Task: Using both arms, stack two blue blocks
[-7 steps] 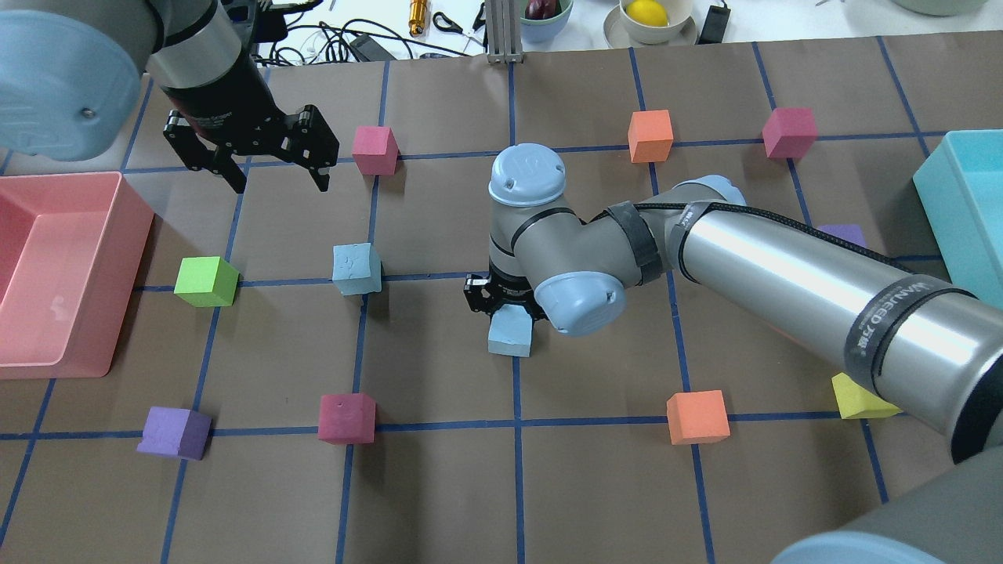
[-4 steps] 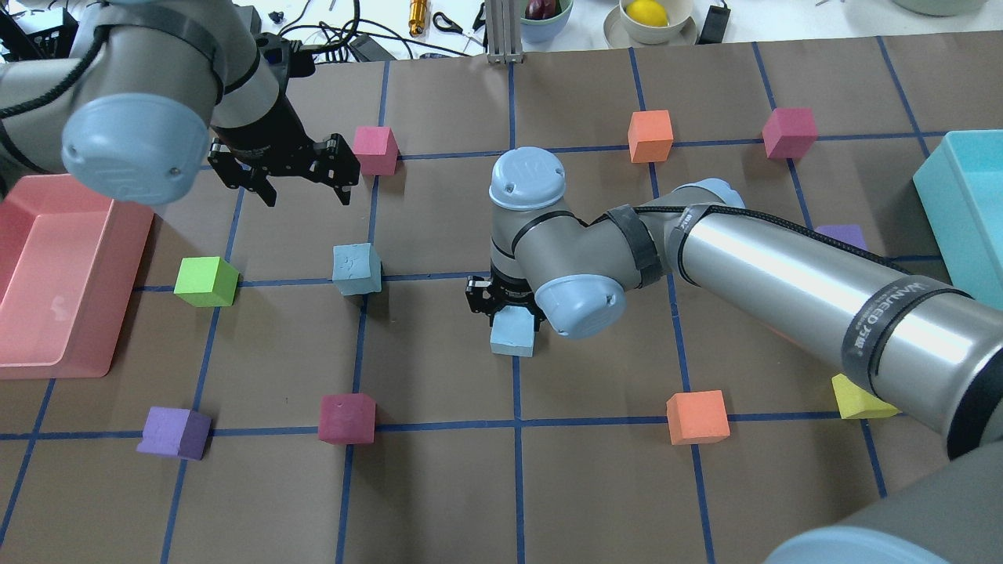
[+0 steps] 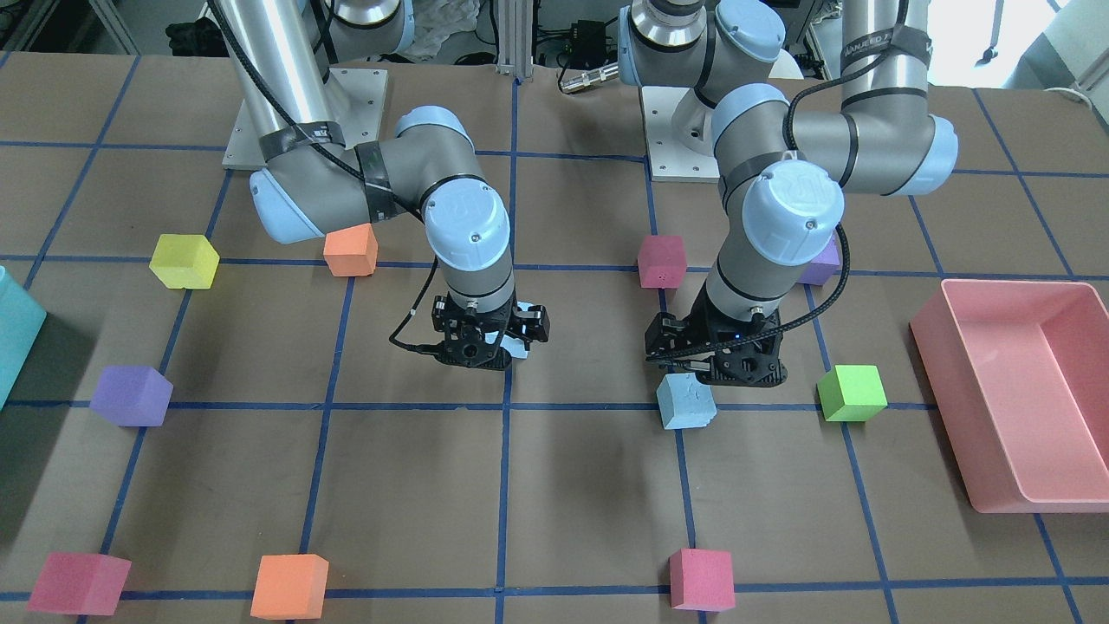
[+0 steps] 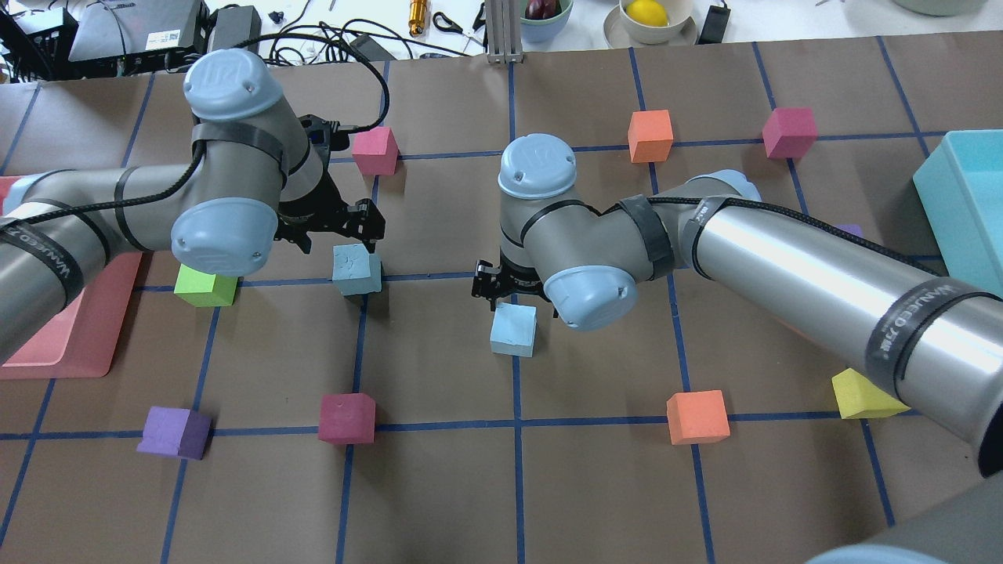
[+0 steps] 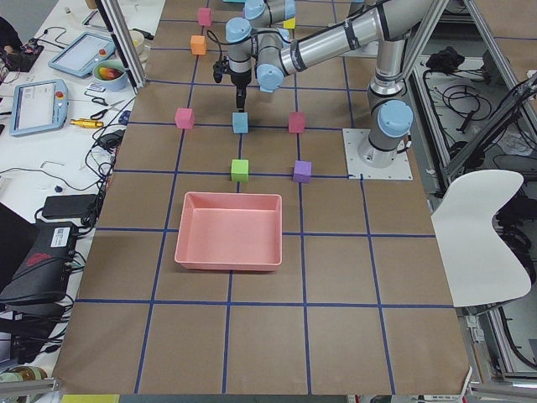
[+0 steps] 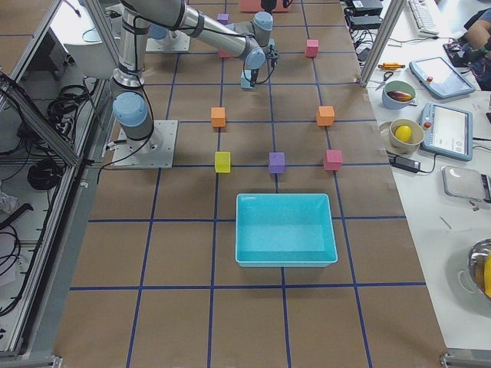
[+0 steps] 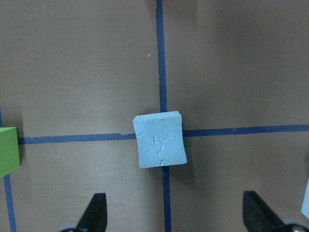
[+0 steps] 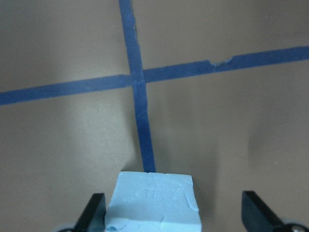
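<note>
While both pairs of fingers (image 7: 96, 211) stand wide | left gripper (image 7: 175, 198) hovers close by blue block (image 7: 160, 139) on desk (image 4: 439, 486) near green cube (image 3: 852, 393) | right gripper (image 8: 173, 195) straddles second blue block (image 4: 513, 330), farther from cube

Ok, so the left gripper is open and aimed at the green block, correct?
Not quite. The left gripper is open, but the block centred just ahead of its fingers is a blue block, not the green block, which sits off at the picture's left edge. The left wrist view shows this.
</note>
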